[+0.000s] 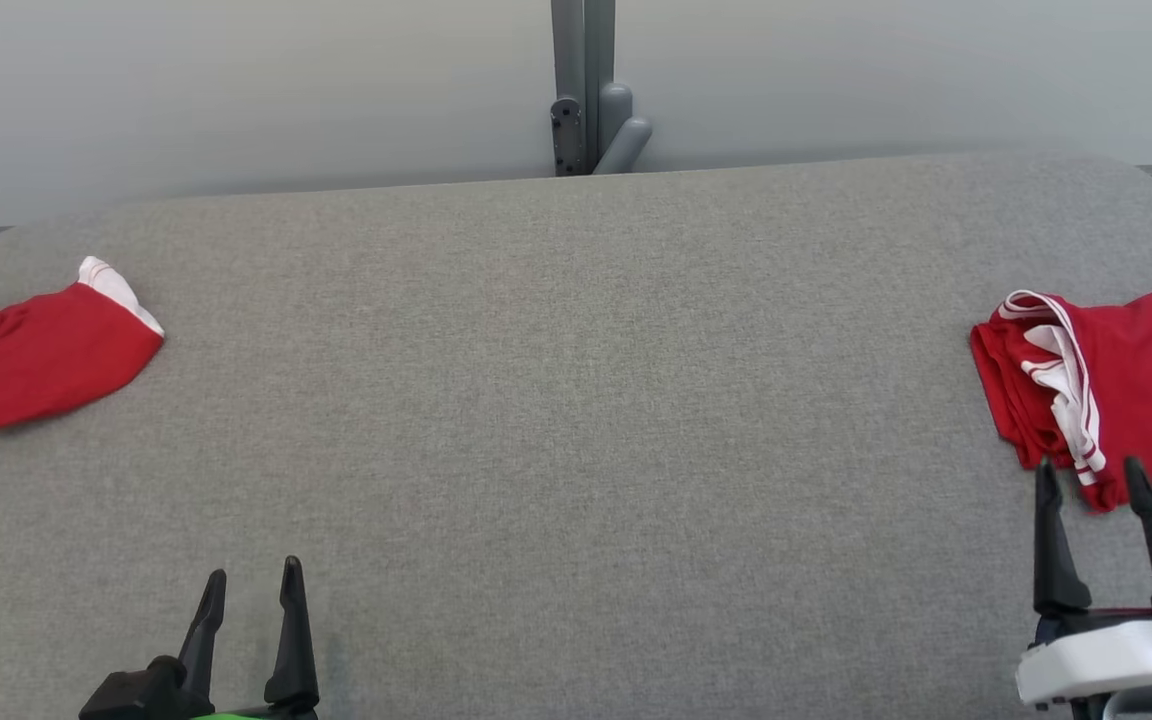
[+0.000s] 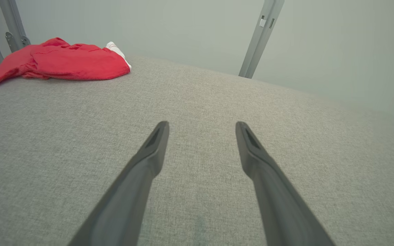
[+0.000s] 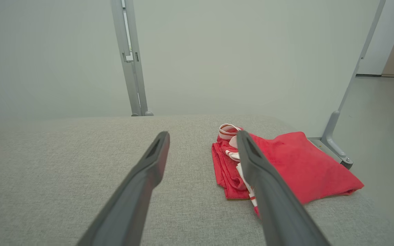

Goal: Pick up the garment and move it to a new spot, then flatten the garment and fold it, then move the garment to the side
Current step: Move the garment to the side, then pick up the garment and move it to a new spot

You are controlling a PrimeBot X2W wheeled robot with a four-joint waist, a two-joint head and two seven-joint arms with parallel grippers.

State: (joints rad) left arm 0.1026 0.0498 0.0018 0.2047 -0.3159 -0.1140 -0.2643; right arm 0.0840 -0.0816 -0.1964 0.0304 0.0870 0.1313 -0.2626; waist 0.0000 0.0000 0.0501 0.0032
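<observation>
table (image 1: 576, 400): matt woven cloth; garment (image 1: 1146, 370): soft red cloth

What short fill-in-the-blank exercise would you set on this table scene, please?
1. The left garment and the right garment on the grey table are both ____ with white trim.
2. The left gripper and the right gripper both have their jaws ____.
3. The gripper closest to a garment is the ____ one.
Missing words: red; open; right.
</observation>
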